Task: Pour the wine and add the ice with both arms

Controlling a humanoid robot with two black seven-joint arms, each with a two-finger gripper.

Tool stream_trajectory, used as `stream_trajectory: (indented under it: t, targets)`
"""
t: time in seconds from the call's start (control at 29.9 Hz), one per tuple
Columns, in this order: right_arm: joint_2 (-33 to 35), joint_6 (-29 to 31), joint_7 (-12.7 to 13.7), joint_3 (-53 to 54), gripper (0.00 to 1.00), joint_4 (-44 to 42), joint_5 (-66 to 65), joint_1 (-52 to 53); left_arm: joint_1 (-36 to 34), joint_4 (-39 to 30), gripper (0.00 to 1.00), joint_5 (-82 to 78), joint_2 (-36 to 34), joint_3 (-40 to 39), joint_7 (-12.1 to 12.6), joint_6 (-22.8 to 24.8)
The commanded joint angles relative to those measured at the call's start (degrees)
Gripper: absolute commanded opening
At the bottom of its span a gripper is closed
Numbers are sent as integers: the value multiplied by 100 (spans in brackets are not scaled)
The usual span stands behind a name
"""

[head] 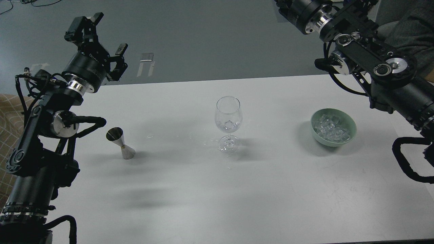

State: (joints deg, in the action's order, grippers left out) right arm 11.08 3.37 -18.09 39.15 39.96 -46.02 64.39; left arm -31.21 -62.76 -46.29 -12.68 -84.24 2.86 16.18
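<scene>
A clear wine glass (228,117) stands upright at the table's middle with a clear ice cube (229,124) in its bowl. A pale green bowl (351,130) at the right holds several ice cubes (330,130). A steel jigger (120,142) stands at the left. My left gripper (101,35) is open and empty, raised above the table's far left edge, well up and left of the jigger. My right arm (359,51) reaches up at the top right; its gripper is cut off by the top edge.
The white table (217,189) has small wet spots (149,136) between the jigger and the glass. A grey floor lies beyond the far edge. A checked cloth (8,115) shows at the far left.
</scene>
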Motion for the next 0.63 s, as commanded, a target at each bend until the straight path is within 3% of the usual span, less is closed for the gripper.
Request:
stream_trajectory:
  t: [0.0,0.07,0.2,0.33,0.6]
  targets:
    - [-273,-47,-63,750,100,-6,444,-479,-25,44,98,23,283,4,127,-255]
    - [-562,-160,-72,1408,100,-23,716,-769,-8,44,98,15,476,4,84,-360]
    - [-774,-82,-81,1648,100,-23,752,-1007,-34,35,98,6,495,117,180,-492]
    - [-774,654,-81,1806,100,-198,1609,-1113,-192,140,98,399,407,390,171,-274]
    - [-809,1087,-98,2026,100,-498,2378,-1113,-641,932,98,770,424,391,136,-19]
